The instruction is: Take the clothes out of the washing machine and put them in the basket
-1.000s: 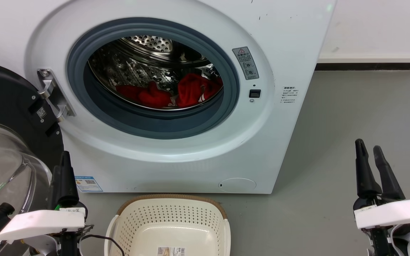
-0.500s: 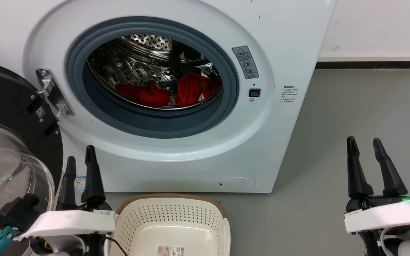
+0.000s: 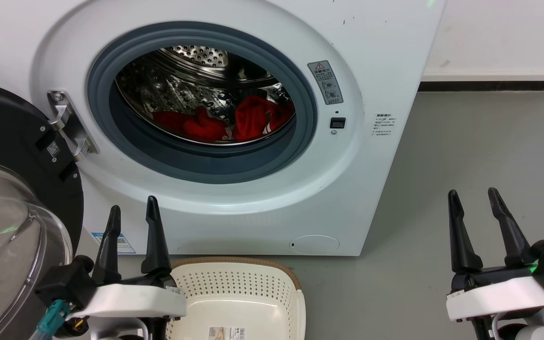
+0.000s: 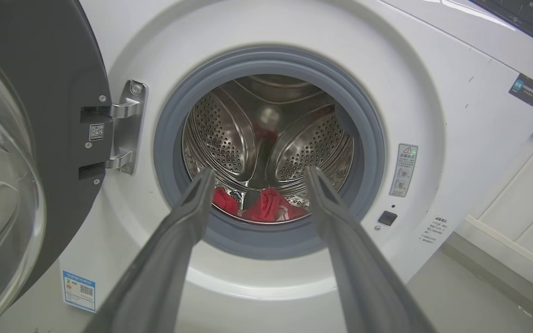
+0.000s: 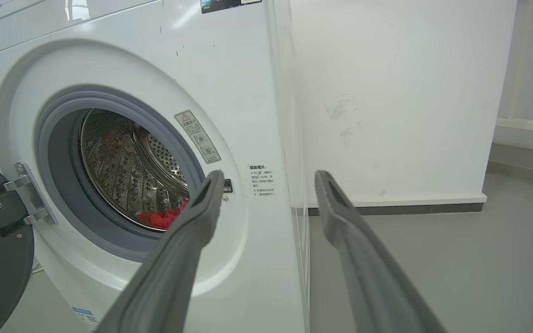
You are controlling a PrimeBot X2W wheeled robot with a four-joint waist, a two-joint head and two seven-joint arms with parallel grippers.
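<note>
Where the perforated steel drum curves, crumpled red clothes — holed cream basket.

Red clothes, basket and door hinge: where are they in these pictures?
clothes (image 3: pixel 253 120), head view, on the right-hand red heap.
basket (image 3: pixel 234 283), head view, on its perforated back wall.
door hinge (image 3: pixel 70 126), head view, on its metal bracket.

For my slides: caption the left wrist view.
Open left claw faces the washing machine, door open, red clothes in its drum.

Laundry room: white washing machine
</note>
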